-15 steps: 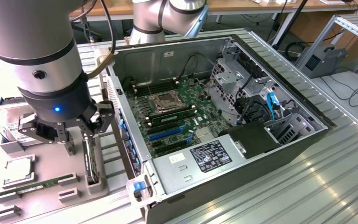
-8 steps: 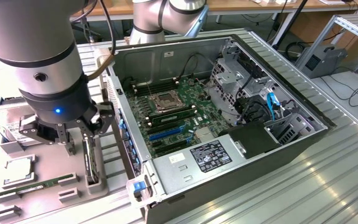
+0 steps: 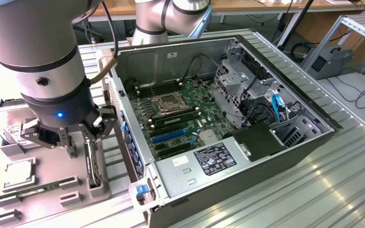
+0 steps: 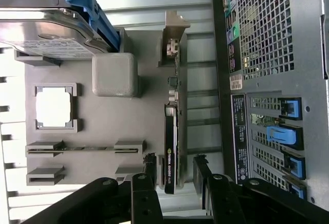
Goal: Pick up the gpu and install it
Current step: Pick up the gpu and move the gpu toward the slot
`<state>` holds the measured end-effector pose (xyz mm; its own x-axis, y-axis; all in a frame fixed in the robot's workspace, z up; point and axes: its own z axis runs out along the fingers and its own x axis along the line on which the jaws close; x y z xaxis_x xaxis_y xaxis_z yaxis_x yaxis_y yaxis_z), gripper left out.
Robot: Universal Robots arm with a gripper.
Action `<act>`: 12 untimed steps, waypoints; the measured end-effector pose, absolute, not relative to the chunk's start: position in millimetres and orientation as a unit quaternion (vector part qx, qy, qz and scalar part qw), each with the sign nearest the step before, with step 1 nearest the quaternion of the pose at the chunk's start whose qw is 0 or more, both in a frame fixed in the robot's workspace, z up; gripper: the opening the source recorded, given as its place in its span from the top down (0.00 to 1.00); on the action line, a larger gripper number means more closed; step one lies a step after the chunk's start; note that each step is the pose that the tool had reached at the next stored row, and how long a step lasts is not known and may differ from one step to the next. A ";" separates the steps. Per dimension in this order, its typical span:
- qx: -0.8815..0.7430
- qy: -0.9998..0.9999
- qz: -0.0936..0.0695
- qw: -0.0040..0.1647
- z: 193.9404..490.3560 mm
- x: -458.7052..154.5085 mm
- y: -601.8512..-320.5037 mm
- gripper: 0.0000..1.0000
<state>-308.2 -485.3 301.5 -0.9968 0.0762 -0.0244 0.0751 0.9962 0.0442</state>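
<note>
The gpu (image 4: 172,131) is a thin dark card with a silver end bracket, standing on edge in a slot of the grey parts tray (image 4: 103,126). It lies along the tray side nearest the open computer case (image 3: 233,185), at the exterior view's left of it. The tray also holds a hard drive (image 4: 46,34) in a blue caddy, a CPU (image 4: 53,107) and a RAM stick (image 4: 82,150). The end effector (image 4: 175,171) is open, its fingers (image 4: 150,170) straddling the card's end away from the bracket, a gap on each side.
</note>
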 end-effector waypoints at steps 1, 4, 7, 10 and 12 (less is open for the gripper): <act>0.038 0.999 0.022 0.013 301.1 -308.2 -485.3 0.58; 0.038 0.999 0.022 0.013 299.8 -308.2 -485.3 0.58; 0.038 0.999 0.022 0.013 298.5 -308.2 -485.3 0.58; 0.038 0.999 0.022 0.013 297.2 -308.2 -485.3 0.58; 0.038 0.999 0.022 0.013 296.2 -308.2 -485.3 0.58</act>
<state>-308.2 -485.3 296.2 -0.9968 0.0762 -0.0244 0.0751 0.9962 0.0443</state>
